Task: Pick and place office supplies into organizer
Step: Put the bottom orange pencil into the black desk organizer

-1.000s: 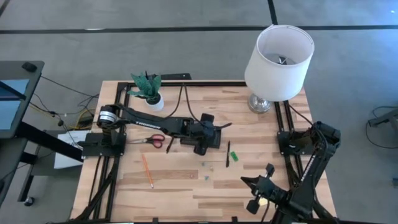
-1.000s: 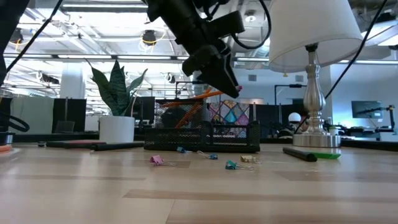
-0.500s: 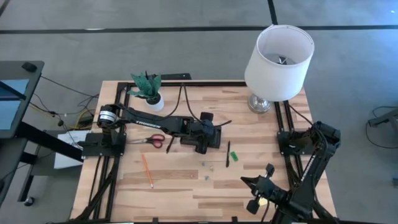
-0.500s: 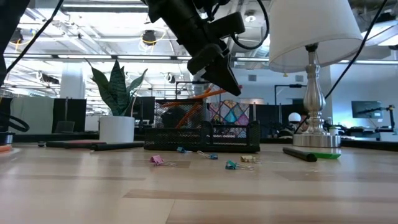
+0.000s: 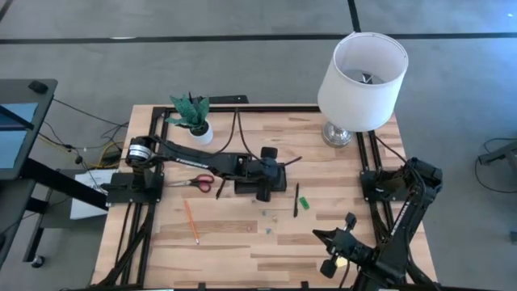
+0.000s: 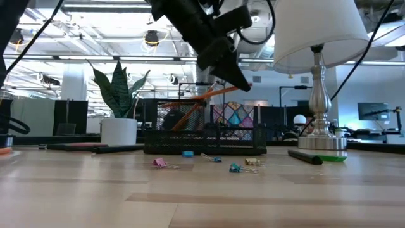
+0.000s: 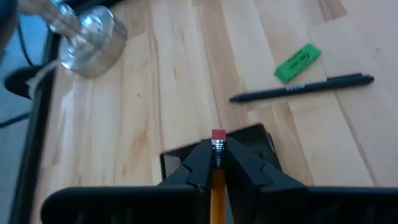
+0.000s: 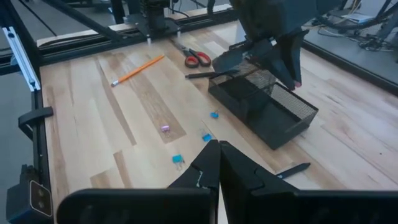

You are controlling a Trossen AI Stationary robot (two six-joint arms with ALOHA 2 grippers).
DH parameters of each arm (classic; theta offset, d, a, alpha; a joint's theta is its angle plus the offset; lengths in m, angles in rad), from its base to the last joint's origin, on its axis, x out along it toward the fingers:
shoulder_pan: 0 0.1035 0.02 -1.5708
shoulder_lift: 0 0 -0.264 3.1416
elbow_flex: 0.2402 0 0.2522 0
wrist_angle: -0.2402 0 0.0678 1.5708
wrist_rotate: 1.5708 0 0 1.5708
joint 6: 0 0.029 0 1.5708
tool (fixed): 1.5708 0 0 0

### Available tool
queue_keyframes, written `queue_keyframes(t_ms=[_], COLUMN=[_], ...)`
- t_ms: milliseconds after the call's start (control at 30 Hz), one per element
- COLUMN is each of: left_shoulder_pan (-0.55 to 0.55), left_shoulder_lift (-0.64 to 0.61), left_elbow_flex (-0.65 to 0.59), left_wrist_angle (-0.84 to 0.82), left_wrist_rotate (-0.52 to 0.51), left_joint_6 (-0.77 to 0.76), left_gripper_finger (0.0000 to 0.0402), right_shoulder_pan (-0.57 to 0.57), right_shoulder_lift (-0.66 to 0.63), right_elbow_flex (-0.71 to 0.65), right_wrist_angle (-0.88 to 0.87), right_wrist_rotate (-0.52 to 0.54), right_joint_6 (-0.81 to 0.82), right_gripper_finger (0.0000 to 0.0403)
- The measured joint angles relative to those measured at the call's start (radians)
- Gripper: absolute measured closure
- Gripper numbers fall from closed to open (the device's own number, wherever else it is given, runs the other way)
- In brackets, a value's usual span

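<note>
pencil (image 7: 217,177) clamped in left tool (image 7: 217,163), over organizer (image 8: 264,102).

Open-plan lab: ceiling strip lights (image 6: 95,58), monitors (image 6: 372,111), concrete floor (image 5: 202,56).

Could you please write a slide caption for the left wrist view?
Left pincer holds a pencil over the organizer; pen and green block lie beyond.

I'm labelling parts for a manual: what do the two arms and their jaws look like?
Both are black, jointed arms. The left arm has a silver ring at its base, white lettering along one link and a black cable behind it. The right arm shows a small yellow spot. The left gripper has dark, wedge-shaped jaws.
</note>
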Motion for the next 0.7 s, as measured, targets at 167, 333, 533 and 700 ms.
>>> queue_keyframes(t_ms=[167,333,533,700], left_shoulder_pan=[-0.019,-0.038,-0.049,-0.045], left_shoulder_lift=[-0.044,-0.114,-0.181,-0.188], left_elbow_flex=[0.0,0.0,0.0,0.0], left_wrist_angle=[0.041,0.037,0.044,0.134], left_wrist_rotate=[-0.045,-0.081,-0.085,-0.062], left_joint_6=[0.004,-0.103,-0.176,-0.19], left_gripper_finger=[0.0389,0.0385,0.0388,0.0387], right_shoulder_pan=[0.0,0.0,0.0,0.0], right_shoulder_lift=[0.0,0.0,0.0,0.0], right_elbow_flex=[0.0,0.0,0.0,0.0], right_wrist_angle=[0.002,0.002,0.002,0.002], right_wrist_rotate=[0.0,0.0,-0.002,-0.004], right_joint_6=[0.0,0.0,-0.001,-0.002], right_gripper_finger=[0.0403,0.0403,0.0403,0.0403])
